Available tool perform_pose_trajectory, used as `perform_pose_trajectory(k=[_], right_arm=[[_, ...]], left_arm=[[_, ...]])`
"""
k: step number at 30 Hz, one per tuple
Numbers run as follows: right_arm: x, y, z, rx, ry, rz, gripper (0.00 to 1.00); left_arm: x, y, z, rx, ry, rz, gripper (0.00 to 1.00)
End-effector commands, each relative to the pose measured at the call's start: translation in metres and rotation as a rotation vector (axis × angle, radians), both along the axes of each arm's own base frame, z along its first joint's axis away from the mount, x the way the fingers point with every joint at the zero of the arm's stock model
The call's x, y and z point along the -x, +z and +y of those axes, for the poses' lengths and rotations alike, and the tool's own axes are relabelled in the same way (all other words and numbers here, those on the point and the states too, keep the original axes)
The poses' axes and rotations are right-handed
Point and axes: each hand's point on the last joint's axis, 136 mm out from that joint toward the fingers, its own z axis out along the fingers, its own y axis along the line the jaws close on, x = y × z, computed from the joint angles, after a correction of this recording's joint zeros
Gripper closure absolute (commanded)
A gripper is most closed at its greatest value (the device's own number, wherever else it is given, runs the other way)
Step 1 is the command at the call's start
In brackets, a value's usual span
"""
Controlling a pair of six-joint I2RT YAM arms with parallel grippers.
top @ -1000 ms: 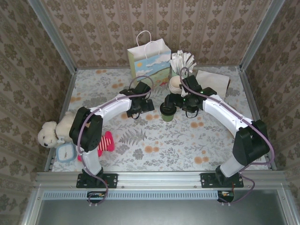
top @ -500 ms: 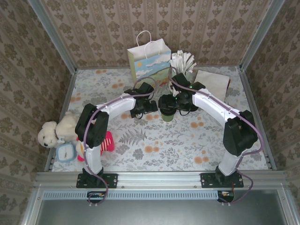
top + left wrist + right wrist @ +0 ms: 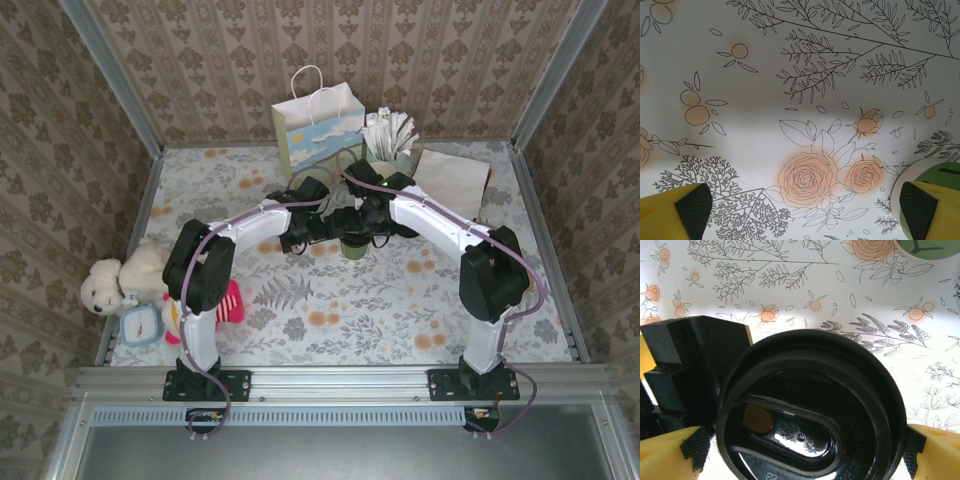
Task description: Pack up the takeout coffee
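Note:
The takeout coffee [image 3: 353, 247], a small green cup with a black lid [image 3: 807, 410], stands mid-table in front of the gift bag. My right gripper [image 3: 355, 226] hangs directly over it. In the right wrist view the right gripper [image 3: 804, 446] is open wide, and the lid sits between the two padded fingertips [image 3: 694, 447], close to both. My left gripper [image 3: 305, 228] hovers just left of the cup. Seen from the left wrist, the left gripper [image 3: 805, 206] is open over bare floral tablecloth, with nothing between its fingers.
A white gift bag [image 3: 320, 125] stands at the back, with a cup of white sticks [image 3: 388, 135] and a brown paper sheet [image 3: 452, 180] to its right. A teddy bear [image 3: 115, 280] and a red striped toy [image 3: 228, 300] lie at the left. A green, pale-rimmed round thing [image 3: 942, 172] lies by the left gripper's right finger.
The right arm has swung left, bringing its gripper over the cup so the lid sits between its fingers. The left arm has shifted slightly toward the cup. Both grippers stayed open.

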Motion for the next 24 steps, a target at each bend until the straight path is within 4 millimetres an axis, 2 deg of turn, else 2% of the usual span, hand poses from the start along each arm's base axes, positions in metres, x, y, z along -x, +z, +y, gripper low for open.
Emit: perform_pose_trajectory(k=[1,9,18,21,24], right_arm=[[0.002,-0.007,-0.003,0.049,0.013,0.024,0.00],[-0.001,-0.013,-0.002,0.053,-0.001,0.024,0.01],[0.003,-0.011,-0.001,0.042,0.027,0.026,0.14],[0.010,-0.007,-0.008,0.037,0.033,0.036,0.16],[0.023,-0.004,-0.027,0.042,0.015,0.054,0.16]], left_arm=[[-0.004,-0.005,-0.006,0.013,-0.008,0.019,0.00],[-0.002,-0.006,0.005,0.000,0.023,0.022,0.00],[-0.003,0.002,0.019,-0.020,0.046,-0.003,0.00],[-0.003,0.008,0.024,-0.026,0.055,-0.021,0.00],[-0.005,0.016,0.029,-0.035,0.062,-0.054,0.00]])
